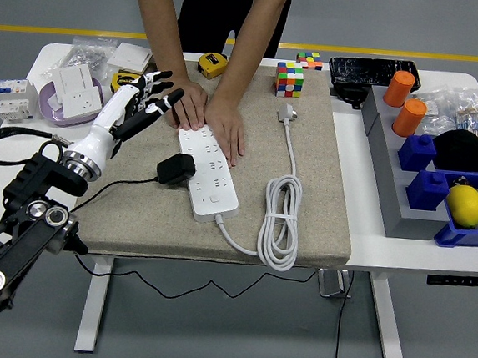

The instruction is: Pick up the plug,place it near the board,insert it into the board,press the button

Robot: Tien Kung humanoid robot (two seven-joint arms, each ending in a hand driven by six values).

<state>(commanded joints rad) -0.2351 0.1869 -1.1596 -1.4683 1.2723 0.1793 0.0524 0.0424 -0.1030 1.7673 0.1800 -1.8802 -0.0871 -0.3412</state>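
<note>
L hand (pixel 136 107) fingers spread, empty | plug (pixel 174 169) beside board (pixel 209 170), unseated | risk: person's hands (pixel 204 113) block press.

The person's hands (pixel 207 113) press on the board's (pixel 208 170) far end, blocking approach from above there. The plug (pixel 175 169) sits against its left edge. The coiled cable (pixel 280 220) lies to the right. The mat (pixel 127 215) left of the plug has its cord across it.
</note>
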